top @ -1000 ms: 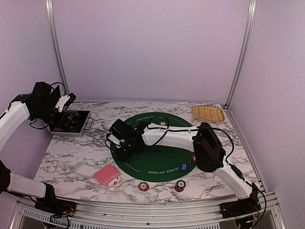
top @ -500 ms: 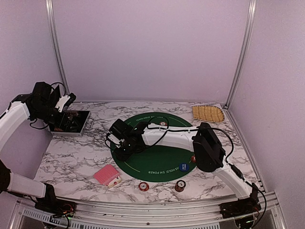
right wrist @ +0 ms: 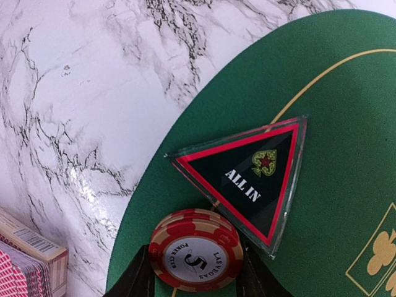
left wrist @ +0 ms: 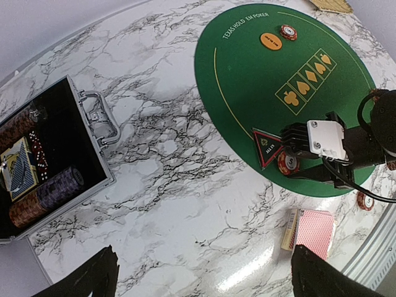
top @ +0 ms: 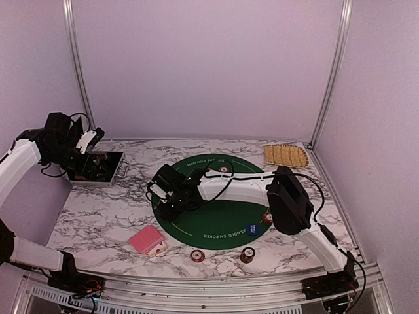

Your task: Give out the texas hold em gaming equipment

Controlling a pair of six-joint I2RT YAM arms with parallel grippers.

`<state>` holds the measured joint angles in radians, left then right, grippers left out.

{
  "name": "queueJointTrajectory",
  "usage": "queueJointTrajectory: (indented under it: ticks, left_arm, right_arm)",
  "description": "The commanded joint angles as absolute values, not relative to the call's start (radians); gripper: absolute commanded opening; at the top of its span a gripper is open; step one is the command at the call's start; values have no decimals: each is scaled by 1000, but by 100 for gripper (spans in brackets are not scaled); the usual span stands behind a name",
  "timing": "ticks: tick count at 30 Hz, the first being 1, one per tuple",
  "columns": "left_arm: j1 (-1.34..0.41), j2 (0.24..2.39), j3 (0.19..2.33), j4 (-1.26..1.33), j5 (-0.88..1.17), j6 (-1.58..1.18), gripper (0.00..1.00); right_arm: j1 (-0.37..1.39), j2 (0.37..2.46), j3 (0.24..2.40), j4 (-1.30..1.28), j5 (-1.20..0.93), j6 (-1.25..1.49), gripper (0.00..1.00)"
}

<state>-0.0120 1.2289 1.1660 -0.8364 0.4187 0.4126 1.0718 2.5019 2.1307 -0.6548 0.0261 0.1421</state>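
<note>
Right pincer [top: 168, 210] — over green mat [top: 222, 221]

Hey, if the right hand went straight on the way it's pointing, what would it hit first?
Past the chip stack the right hand holds, probably the ALL IN triangle on the green mat; depth is unclear.

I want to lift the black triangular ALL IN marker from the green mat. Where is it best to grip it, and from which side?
Come from straight above. The triangular marker lies flat on the green mat, so only its thin rim is offered. Probably pinch one straight side against the opposite corner, choosing a side away from the chip stack beside it.
</note>
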Motion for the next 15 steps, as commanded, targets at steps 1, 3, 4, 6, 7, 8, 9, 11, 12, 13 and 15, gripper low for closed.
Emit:
queueJointTrajectory:
  ticks: [1, 3, 4, 6, 7, 8, 9, 11, 12, 13, 15]
  left_arm:
    - [-8, 1223, 1178, -860, 439, 424, 99]
    - [-7, 1220, 1180, -861, 437, 424, 99]
    - [-7, 1217, 1181, -861, 435, 423, 99]
    - [-6, 1215, 1181, -860, 434, 426, 99]
    - [-7, 1213, 1180, -860, 433, 426, 99]
    - [-7, 1214, 1180, -860, 435, 429, 99]
    - [-6, 1214, 1180, -861, 435, 428, 99]
    - [-7, 1216, 1180, -861, 438, 426, 99]
    - [-6, 1216, 1181, -861, 440, 425, 99]
    - [-7, 1217, 1181, -861, 443, 425, 99]
    - [-7, 1215, 1182, -860, 442, 424, 99]
  right_arm:
    - [1062, 2481, 2107, -688, 11, 159, 7]
    - [1063, 2485, 2117, -696, 11, 162, 7]
    - [1065, 2483, 2116, -698, -16, 164, 7]
    - [1074, 2474, 2109, -698, -20, 161, 8]
    - [1078, 2471, 2107, -698, -22, 159, 9]
    - [1082, 2470, 2108, -701, -23, 157, 9]
    - [1084, 2469, 2107, -703, -26, 156, 10]
    - [1088, 2471, 2111, -709, -31, 153, 12]
    - [1089, 2473, 2112, -712, -34, 155, 13]
    - [1089, 2474, 2111, -712, -36, 156, 15]
    - [1088, 2474, 2110, -712, -35, 159, 19]
